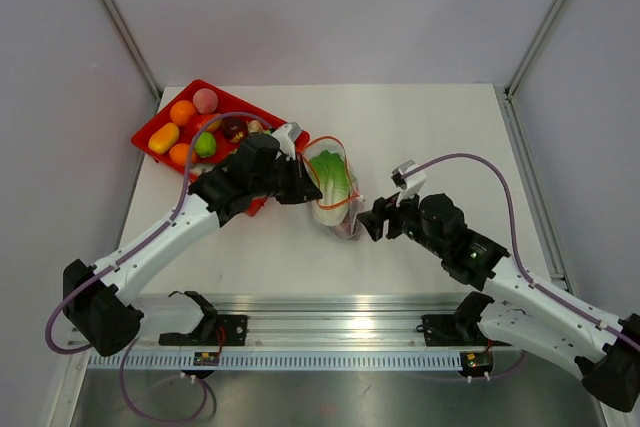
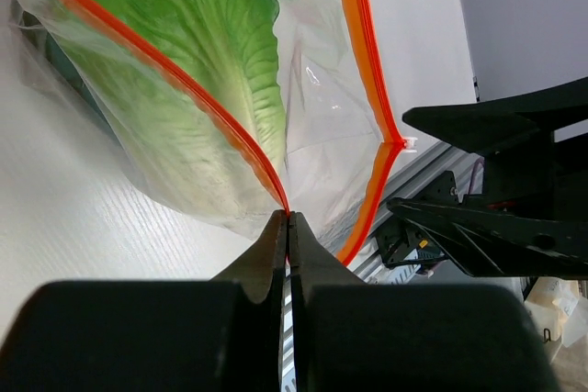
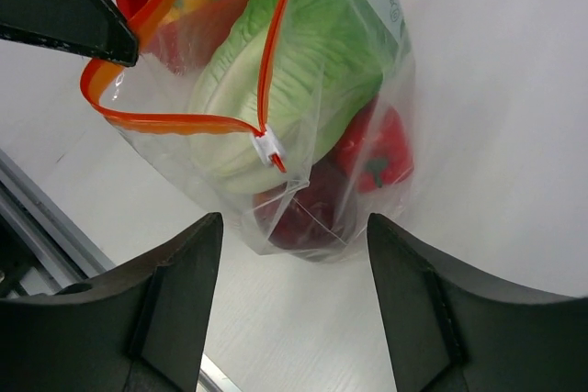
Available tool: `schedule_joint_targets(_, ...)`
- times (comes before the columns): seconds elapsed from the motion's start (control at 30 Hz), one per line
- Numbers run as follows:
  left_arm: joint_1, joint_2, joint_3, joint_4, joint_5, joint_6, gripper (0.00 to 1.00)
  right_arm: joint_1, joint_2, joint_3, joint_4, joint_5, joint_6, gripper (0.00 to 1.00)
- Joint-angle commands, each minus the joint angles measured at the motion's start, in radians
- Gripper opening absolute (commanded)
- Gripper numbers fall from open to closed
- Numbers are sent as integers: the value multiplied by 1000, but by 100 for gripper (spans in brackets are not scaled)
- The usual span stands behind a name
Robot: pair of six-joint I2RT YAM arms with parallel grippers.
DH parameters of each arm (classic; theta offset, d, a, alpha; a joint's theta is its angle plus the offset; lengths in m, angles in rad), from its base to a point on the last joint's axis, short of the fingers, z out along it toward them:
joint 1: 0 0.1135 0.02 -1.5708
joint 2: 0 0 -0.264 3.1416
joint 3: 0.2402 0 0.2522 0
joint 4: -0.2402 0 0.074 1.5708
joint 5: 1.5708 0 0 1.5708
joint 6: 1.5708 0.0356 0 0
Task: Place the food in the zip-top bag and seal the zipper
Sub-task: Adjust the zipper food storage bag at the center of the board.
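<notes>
The right gripper [image 3: 294,236] stands with jaws apart just beside the bag [image 3: 175,158], facing the white slider [image 3: 268,147] on the zipper [image 3: 184,123]. Inside the clear, crinkly plastic lie a ribbed cabbage [image 3: 312,61] and a glossy red pepper [image 3: 381,149]. The left gripper [image 2: 288,218] is pinched together on the orange zipper strip, and the mouth gapes. Bare table [image 1: 440,127] spreads to the right. Beyond on the left, a red tray [image 1: 150,137] holds round toy fruit [image 1: 183,112].
</notes>
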Motion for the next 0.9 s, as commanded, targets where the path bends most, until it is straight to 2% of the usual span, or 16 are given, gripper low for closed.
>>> schedule_joint_targets(0.0,4,-38,-4,27,-20,-6,0,-1,35,-6,146,-34,-55,71)
schedule_joint_targets(0.17,4,-35,-11,33,-12,-9,0,-1,118,-6,233,-57,-60,63)
schedule_joint_targets(0.3,4,-39,-19,38,-9,-14,0,0,171,0,324,-65,-65,50)
schedule_joint_targets(0.4,4,-45,-19,31,-10,-9,0,0,211,18,344,-65,-69,38)
schedule_joint_targets(0.43,4,-47,-14,25,-18,-8,0,-1,219,24,349,-71,-71,27)
schedule_joint_targets(0.57,4,-55,-7,13,-27,0,0,-1,242,38,339,-77,-77,3)
schedule_joint_targets(0.67,4,-61,16,-4,-35,38,2,0,228,34,339,-77,-94,0)
schedule_joint_targets(0.7,4,-65,27,-13,-41,81,12,0,222,34,336,-77,-103,0)
schedule_joint_targets(0.73,4,-70,42,-39,-47,108,43,-1,216,38,329,-77,-115,0)
schedule_joint_targets(0.77,4,-75,58,-57,-55,144,61,-1,205,44,320,-106,-127,0)
schedule_joint_targets(0.8,4,-79,105,-80,-70,221,74,-1,199,54,286,-125,-158,0)
schedule_joint_targets(0.87,4,-79,154,-136,-86,312,90,-1,189,95,211,-157,-205,0)
